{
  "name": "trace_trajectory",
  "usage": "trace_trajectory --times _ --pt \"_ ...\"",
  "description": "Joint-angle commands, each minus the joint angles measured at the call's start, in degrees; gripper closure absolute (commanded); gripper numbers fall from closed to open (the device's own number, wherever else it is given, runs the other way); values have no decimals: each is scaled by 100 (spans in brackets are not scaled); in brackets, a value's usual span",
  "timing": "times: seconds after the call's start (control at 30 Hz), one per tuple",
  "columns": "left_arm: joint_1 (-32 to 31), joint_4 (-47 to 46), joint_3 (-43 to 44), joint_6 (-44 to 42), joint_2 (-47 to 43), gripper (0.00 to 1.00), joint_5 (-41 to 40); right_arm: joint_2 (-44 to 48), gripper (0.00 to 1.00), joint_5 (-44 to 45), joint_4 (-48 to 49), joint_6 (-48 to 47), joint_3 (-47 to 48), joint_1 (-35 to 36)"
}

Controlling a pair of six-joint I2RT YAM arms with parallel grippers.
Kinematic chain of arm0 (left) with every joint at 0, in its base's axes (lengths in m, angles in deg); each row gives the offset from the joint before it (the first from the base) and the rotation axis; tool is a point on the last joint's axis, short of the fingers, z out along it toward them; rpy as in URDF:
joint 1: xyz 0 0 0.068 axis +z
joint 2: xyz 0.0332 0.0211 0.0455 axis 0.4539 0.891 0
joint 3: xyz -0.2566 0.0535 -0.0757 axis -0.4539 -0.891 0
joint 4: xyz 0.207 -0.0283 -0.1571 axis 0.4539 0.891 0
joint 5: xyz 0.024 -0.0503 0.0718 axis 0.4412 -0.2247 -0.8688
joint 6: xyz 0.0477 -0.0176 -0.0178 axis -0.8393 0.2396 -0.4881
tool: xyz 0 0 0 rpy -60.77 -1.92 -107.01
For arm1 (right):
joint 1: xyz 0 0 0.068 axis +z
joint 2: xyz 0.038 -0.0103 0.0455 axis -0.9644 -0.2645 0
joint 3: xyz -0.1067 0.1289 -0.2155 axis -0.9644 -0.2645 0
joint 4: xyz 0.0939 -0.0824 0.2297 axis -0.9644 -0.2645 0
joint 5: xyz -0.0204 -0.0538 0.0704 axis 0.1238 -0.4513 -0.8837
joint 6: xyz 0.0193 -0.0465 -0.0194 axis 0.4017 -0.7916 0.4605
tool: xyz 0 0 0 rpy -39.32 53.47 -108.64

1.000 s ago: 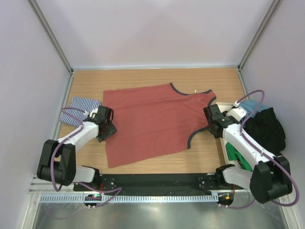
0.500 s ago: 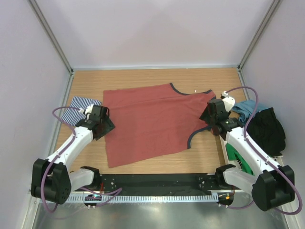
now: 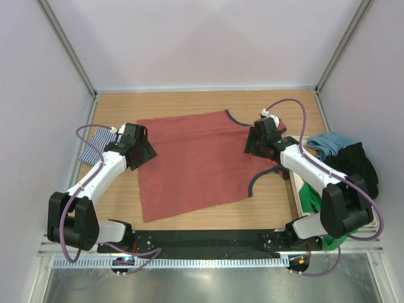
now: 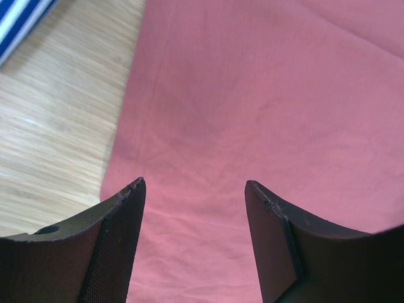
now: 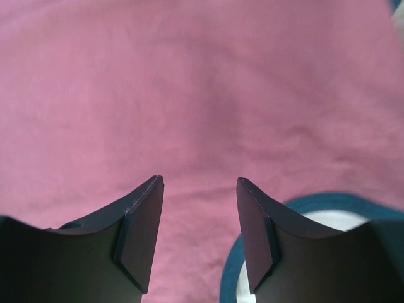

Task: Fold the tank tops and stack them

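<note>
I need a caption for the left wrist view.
Open left gripper over the edge of the rust-red tank top, wooden table alongside.

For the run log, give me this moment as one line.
left gripper open over rust-red tank top | right gripper open over it | nothing held

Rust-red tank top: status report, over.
Open and empty: left gripper, right gripper, above rust-red tank top. Spread flat, unfolded. Aside, left: striped tank top. Nothing blocking.
</note>
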Motion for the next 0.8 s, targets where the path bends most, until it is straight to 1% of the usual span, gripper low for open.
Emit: trace_trajectory --times 0.0,0.03,0.1,0.13,0.17,0.2,0.23,0.27,0.3,0.33,0.43,0.53,0.63,0.77 --pt "-43 129 -197 1 -421 35 438 476 44 41 -394 165 -299 343" --pt "-122 303 -363 44 -701 36 430 581 44 94 -509 236 -369 527" --pt "-166 602 -530 342 -1018 36 124 783 49 322 -929 499 -571 660" --pt "-192 882 -705 439 -1377 36 87 845 49 401 -1071 613 -720 748" --pt "-193 1041 -794 701 -1528 36 43 916 47 454 -1168 762 -835 783" --pt "-201 1217 -873 878 -1678 36 -175 1099 45 463 -1291 859 -940 810" --pt "-210 1671 -979 1063 -1784 36 -264 1188 45 437 -1327 947 -1176 862" --pt "-210 1885 -1023 1343 -1915 36 -343 1293 42 341 -1362 1122 -1300 880" --pt "-263 2209 -1102 1494 -1943 36 -379 1494 41 288 -1380 1211 -1423 898" --pt "-315 2308 -1129 1608 -1917 37 -266 1592 39 227 -1406 1290 -1633 924" --pt "-377 2475 -1269 1723 -1811 39 199 1882 39 -107 -1398 1563 -1977 942" --pt "-491 2546 -1419 1882 -1767 40 253 2041 39 -424 -1231 1739 -2267 968" --pt "-570 2704 -1419 2022 -1767 40 149 2007 41 -574 -1099 1774 -2374 986" --pt "-597 2888 -1323 2049 -1715 40 140 1805 45 -688 -792 1783 -2497 994"
